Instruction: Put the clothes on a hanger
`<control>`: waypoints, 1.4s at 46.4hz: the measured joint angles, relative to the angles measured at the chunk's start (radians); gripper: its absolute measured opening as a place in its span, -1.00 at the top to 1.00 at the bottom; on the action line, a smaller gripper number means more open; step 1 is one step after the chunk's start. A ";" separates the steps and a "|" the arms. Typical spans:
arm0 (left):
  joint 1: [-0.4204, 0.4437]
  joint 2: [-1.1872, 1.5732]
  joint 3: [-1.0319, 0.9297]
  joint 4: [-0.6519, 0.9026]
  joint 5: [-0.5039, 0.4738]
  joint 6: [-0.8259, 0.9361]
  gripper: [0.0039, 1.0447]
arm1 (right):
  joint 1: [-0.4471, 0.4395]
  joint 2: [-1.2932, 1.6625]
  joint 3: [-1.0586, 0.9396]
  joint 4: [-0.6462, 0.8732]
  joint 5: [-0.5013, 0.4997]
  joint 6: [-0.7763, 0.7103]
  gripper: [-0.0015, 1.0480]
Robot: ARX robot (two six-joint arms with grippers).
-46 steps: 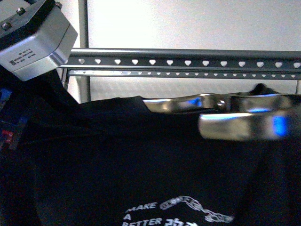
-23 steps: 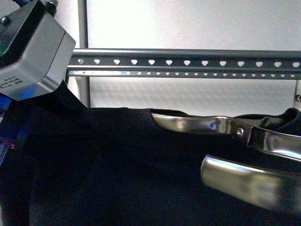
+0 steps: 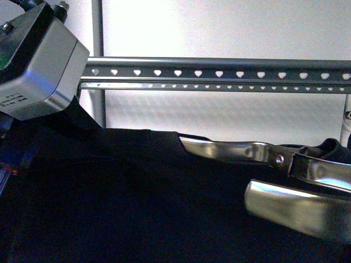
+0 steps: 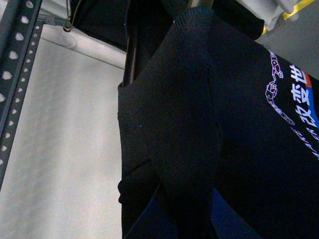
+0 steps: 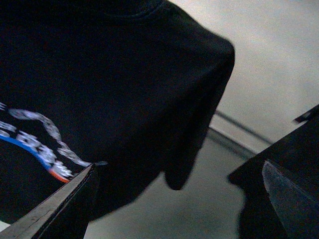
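black T-shirt (image 3: 137,192) held up, near side of grey rack (image 3: 219,72) | left gripper (image 4: 194,6) pinches its cloth; right gripper (image 5: 178,167) jaws wide apart

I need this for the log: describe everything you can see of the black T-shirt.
The black T-shirt is soft, fine-knit cloth, held up in front of the grey rack, its level top edge showing below the rails, not yet on them. The shiny metal hanger lies against that edge. One short sleeve hangs loose. White, blue and orange lettering shows on one side. In the left wrist view it is gathered into folds.
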 joint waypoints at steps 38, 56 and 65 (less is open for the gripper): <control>0.000 0.000 0.000 0.000 -0.001 0.000 0.93 | 0.307 0.515 0.396 0.188 0.293 -0.584 0.09; 0.000 -0.005 0.000 0.006 0.007 0.000 0.67 | 0.309 0.468 0.270 0.265 0.219 -0.473 0.93; 0.000 -0.010 0.000 0.006 0.014 0.001 0.22 | 0.280 0.462 0.249 0.243 0.179 -0.441 0.93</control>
